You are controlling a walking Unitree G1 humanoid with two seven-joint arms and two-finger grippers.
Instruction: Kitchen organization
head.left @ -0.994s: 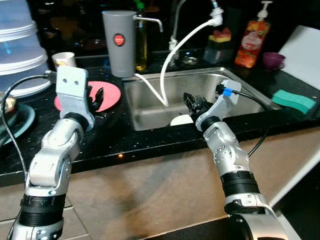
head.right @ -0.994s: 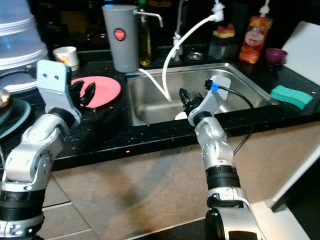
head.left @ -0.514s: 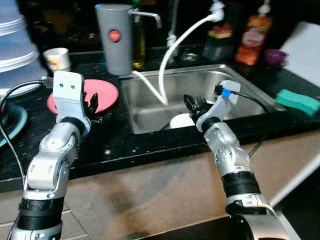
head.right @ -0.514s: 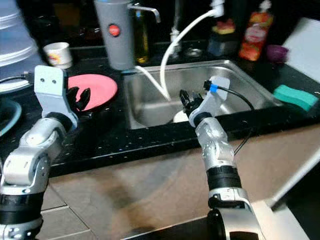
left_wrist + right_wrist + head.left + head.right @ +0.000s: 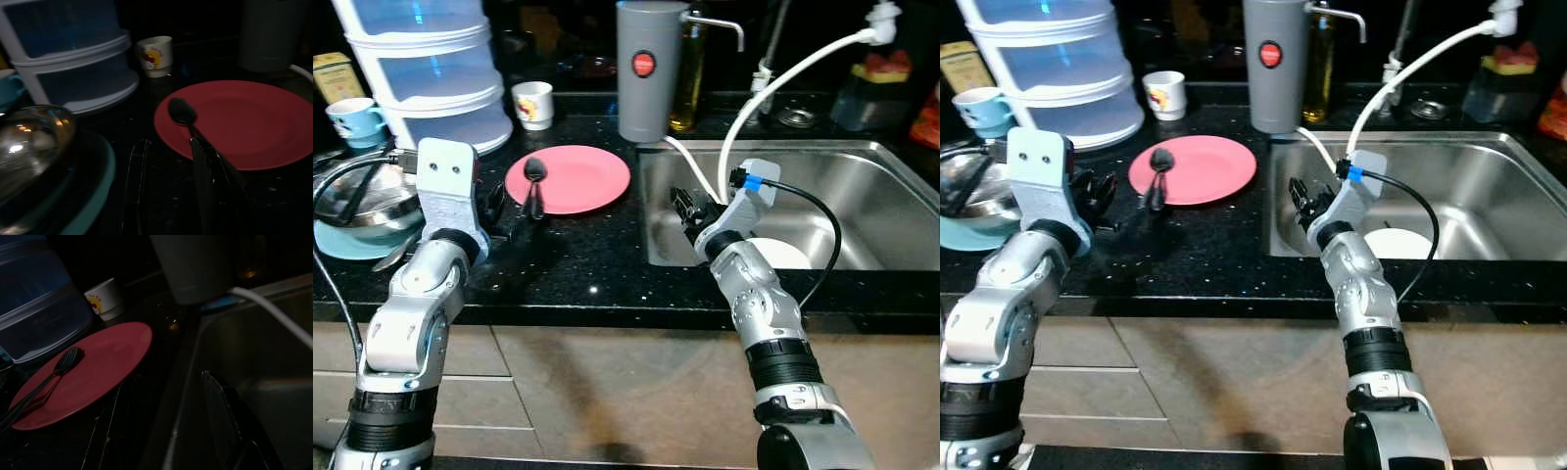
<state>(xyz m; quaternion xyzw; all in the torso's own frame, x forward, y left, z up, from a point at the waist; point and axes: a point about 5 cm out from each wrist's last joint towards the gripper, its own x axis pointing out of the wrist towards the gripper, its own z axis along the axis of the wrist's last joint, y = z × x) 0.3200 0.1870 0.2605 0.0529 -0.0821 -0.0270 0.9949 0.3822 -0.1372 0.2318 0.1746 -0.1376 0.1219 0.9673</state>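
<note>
A: Since the task is only given as kitchen organization, which thing is judged to be next in line?

B: Probably the spoon [image 5: 532, 182]. It is laid on the red plate [image 5: 582, 178], bowl toward the back of the desk [image 5: 587, 269], handle running out over the plate's near rim toward the left hand [image 5: 496, 204].

A: Which arm is nearer?

B: The left. Its hand is held just beside the handle's end, fingers spread, with nothing gripped. The right hand [image 5: 683, 208] is held over the near left corner of the sink [image 5: 862, 162], fingers also apart and empty, the plate lying to its left.

A: And the containers?

B: A white dish [image 5: 783, 253] is seen in the sink. A steel bowl [image 5: 362, 201] is set on a teal plate [image 5: 335, 241] at the far left; its contents cannot be made out. A small white cup [image 5: 532, 104] stands behind the red plate.
</note>
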